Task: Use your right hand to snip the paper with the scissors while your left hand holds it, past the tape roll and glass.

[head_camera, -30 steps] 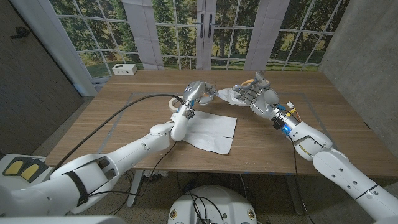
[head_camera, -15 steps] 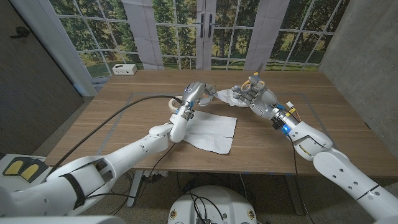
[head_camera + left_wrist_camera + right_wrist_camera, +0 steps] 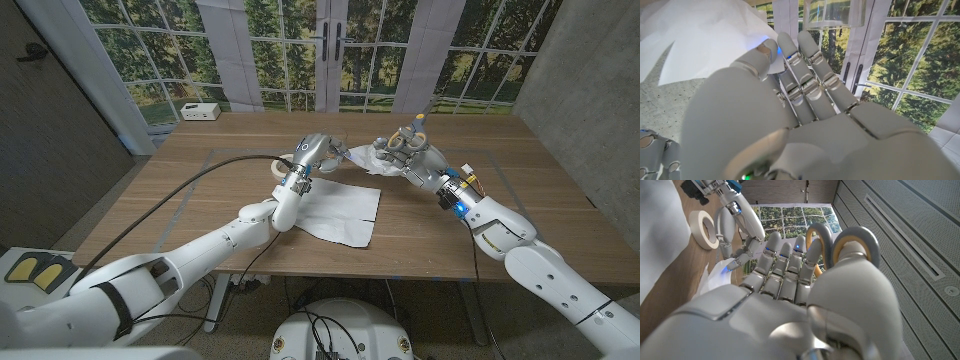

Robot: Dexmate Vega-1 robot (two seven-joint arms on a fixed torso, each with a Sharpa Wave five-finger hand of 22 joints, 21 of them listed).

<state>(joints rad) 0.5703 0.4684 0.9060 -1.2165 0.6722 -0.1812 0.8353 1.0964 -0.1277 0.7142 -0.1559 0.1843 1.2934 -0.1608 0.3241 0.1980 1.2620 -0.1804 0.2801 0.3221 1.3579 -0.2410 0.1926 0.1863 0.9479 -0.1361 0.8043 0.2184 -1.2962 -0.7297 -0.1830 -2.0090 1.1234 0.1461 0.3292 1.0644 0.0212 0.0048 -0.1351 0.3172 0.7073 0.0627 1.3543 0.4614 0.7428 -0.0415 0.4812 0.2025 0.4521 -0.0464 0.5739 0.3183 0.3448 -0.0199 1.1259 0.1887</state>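
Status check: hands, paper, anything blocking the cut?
Left hand pinching paper edge. Right hand gripping scissors, at the paper. Tape roll beside, not blocking.

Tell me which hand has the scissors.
The right hand holds the scissors, fingers through the grey-and-yellow handles; the left hand pinches the paper.

No legible text, labels, brands or numbers on anything in view.

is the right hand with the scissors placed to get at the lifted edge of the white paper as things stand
No: the right hand holding the grey-and-yellow-handled scissors sits right beside the raised edge of the white paper sheet that the left hand holds, but the blades point up and away from it.
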